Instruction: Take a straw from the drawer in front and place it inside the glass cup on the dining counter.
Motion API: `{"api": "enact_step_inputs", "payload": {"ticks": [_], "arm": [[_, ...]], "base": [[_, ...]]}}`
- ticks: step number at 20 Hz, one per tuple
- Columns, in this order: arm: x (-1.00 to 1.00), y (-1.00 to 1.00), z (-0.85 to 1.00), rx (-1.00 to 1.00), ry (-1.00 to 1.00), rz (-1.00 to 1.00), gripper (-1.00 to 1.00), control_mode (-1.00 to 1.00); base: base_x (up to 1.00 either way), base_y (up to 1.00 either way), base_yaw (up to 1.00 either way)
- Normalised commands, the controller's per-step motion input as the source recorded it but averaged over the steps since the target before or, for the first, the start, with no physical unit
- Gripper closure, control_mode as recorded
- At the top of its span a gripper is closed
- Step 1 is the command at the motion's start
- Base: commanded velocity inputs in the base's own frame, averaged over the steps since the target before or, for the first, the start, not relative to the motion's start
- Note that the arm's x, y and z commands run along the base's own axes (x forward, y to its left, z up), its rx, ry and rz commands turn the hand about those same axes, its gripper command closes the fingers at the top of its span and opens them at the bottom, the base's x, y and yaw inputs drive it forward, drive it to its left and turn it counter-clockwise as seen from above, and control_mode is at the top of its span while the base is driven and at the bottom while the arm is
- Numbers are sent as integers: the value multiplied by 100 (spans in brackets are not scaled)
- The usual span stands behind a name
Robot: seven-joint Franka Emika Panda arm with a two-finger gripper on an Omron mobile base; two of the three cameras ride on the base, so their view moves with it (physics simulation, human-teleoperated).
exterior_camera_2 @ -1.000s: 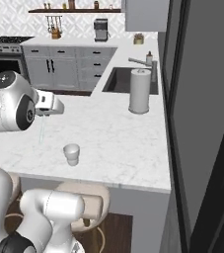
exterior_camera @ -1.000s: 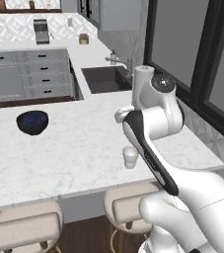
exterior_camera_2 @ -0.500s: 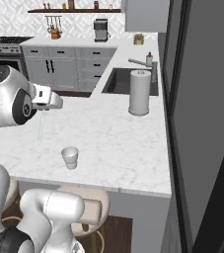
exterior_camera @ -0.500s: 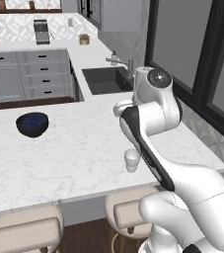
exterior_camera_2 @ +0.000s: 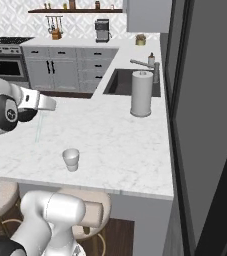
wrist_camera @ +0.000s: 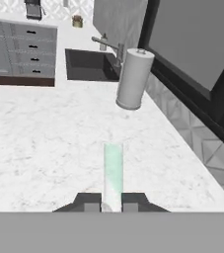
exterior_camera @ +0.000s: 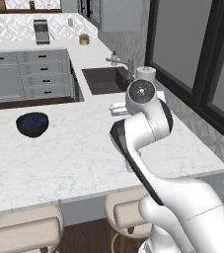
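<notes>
Glass cup (exterior_camera_2: 71,159) behind the arm in left base view.

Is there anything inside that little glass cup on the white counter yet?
The cup looks empty as far as its translucent wall shows. The straw is not in it: the gripper holds it, shut on it, above the counter. The cup's bottom cannot be seen.

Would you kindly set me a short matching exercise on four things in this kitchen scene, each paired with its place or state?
Things:
1. straw
2. glass cup
3. paper-towel roll
4. blue bowl

Places or states:
A. upright beside the sink
B. pinched in the shut gripper
C. empty, near the dining counter's front edge
D. on the counter's left part in the left base view

Pairs: 1-B, 2-C, 3-A, 4-D
</notes>
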Motion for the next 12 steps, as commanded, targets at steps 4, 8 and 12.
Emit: {"api": "enact_step_inputs", "payload": {"ticks": [4,8,12], "arm": [[21,0,-1,-8,-1,-26,100,-100],[16,-2,-16,-8,0,-21,100,-100],[1,0,-37,-26,-20,-15,100,-100]], "base": [[0,0,0],[0,0,0],[0,0,0]]}}
